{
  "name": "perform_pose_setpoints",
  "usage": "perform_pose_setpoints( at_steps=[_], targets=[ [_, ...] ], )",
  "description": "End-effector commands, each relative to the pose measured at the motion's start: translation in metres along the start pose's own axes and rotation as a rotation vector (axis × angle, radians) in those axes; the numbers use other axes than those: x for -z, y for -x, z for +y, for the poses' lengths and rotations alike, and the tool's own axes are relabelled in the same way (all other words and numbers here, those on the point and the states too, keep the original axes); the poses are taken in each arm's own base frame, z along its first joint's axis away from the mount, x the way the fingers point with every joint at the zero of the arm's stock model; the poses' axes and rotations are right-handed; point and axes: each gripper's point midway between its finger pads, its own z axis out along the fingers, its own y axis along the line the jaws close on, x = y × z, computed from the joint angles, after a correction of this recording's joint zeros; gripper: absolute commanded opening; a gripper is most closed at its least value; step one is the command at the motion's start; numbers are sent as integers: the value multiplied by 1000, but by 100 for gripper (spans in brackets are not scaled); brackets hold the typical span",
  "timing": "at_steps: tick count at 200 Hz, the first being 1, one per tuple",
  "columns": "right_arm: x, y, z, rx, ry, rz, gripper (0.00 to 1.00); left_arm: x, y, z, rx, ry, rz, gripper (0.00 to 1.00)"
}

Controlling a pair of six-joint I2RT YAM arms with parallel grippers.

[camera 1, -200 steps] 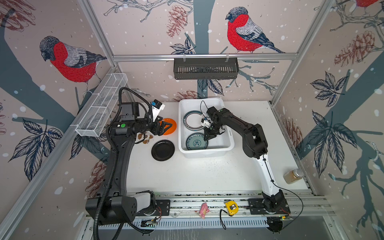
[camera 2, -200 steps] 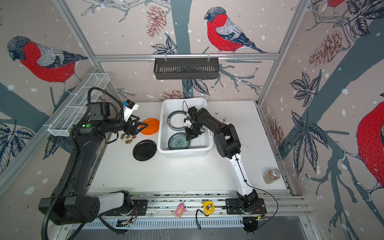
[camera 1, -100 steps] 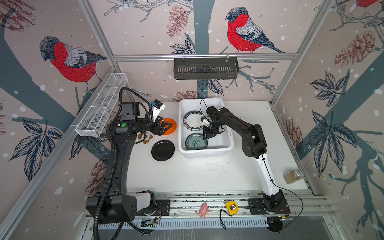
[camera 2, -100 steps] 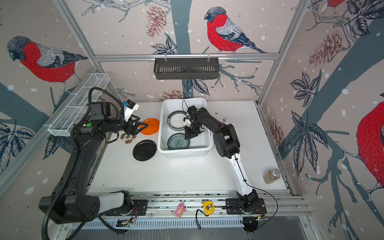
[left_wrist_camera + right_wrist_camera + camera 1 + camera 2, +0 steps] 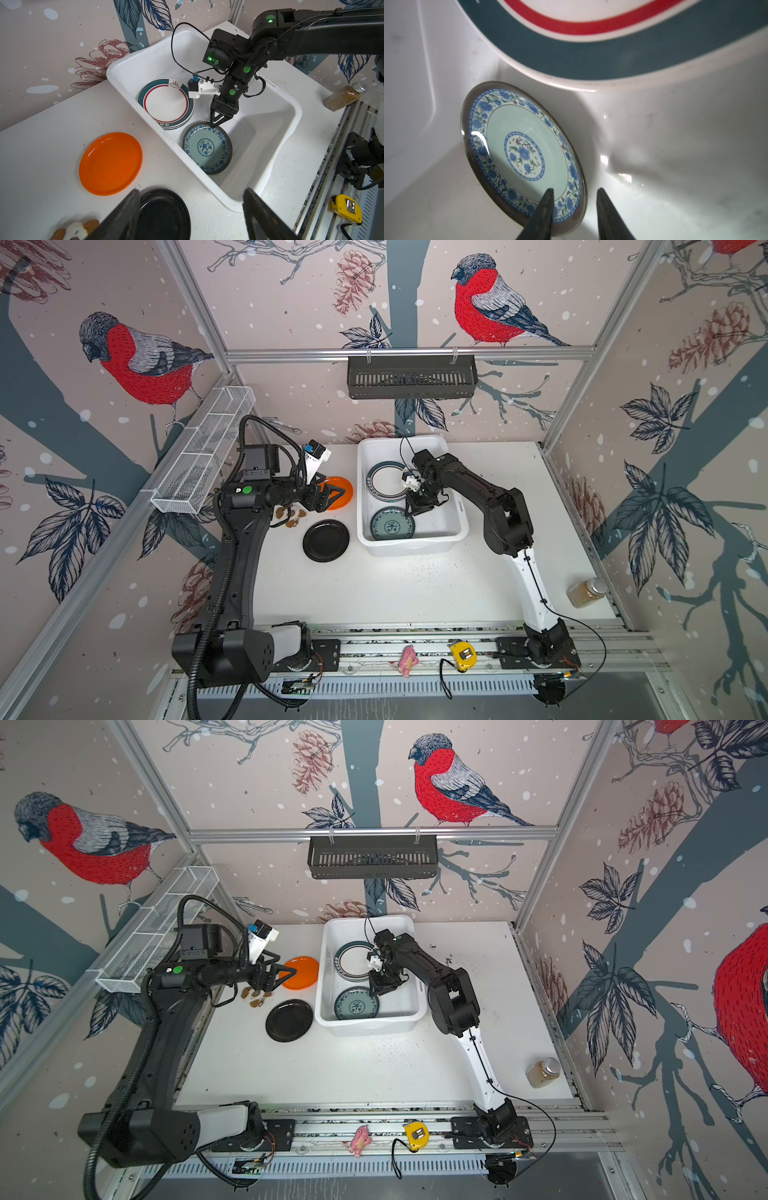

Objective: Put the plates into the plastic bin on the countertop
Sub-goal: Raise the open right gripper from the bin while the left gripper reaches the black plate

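Observation:
The white plastic bin (image 5: 411, 547) (image 5: 365, 1027) (image 5: 259, 133) stands at the back of the countertop (image 5: 395, 593). It holds a stack of white plates with dark rim bands (image 5: 386, 482) (image 5: 166, 104) (image 5: 591, 52) and a teal floral plate (image 5: 392, 524) (image 5: 356, 1004) (image 5: 207, 147) (image 5: 519, 149), which leans on the bin's wall. My right gripper (image 5: 417, 512) (image 5: 214, 126) (image 5: 574, 190) is open, its fingers straddling the teal plate's rim without pinching it. Left of the bin lie an orange plate (image 5: 343, 489) (image 5: 111, 164) and a black plate (image 5: 326, 540) (image 5: 164, 216). My left gripper (image 5: 334, 497) (image 5: 191, 193) hangs open and empty over the orange plate's near edge.
A brown-and-white plush toy lies beside the black plate. A jar (image 5: 586, 593) stands at the right front corner. A yellow tape measure (image 5: 462, 651) and a pink toy (image 5: 407, 660) rest on the front rail. A black basket (image 5: 411, 375) and a wire-mesh tray (image 5: 203, 460) hang on the walls.
My right gripper's jaws have spread apart and let go of the teal plate, which now rests in the bin. The left arm has hardly moved.

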Motion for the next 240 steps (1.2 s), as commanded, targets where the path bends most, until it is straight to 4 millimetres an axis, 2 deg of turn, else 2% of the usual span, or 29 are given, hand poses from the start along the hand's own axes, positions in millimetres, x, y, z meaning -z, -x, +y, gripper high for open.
perform_pose_setpoints(
  at_steps=[1, 58, 100, 152, 181, 208, 240],
  targets=[
    [5, 0, -3, -3, -26, -1, 38, 1, 0, -4, -21, -12, 0, 79],
    [21, 7, -3, -4, -53, -41, 44, 1, 0, 0, -12, 2, 4, 83],
    [35, 11, -3, -2, -62, -67, 44, 1, 0, 4, 6, 25, 10, 88],
    [43, 11, -5, 0, -67, -82, 45, -1, -4, 6, 39, 35, 18, 94],
    [47, 14, -2, 5, -61, -94, 45, -2, -10, 8, 60, 47, 33, 94],
    [49, 15, 1, 12, -51, -102, 45, -4, -21, 15, 83, 87, 64, 93],
    [57, 19, 4, 16, -51, -129, 44, -14, -51, 24, 127, 131, 131, 91]
  ],
)
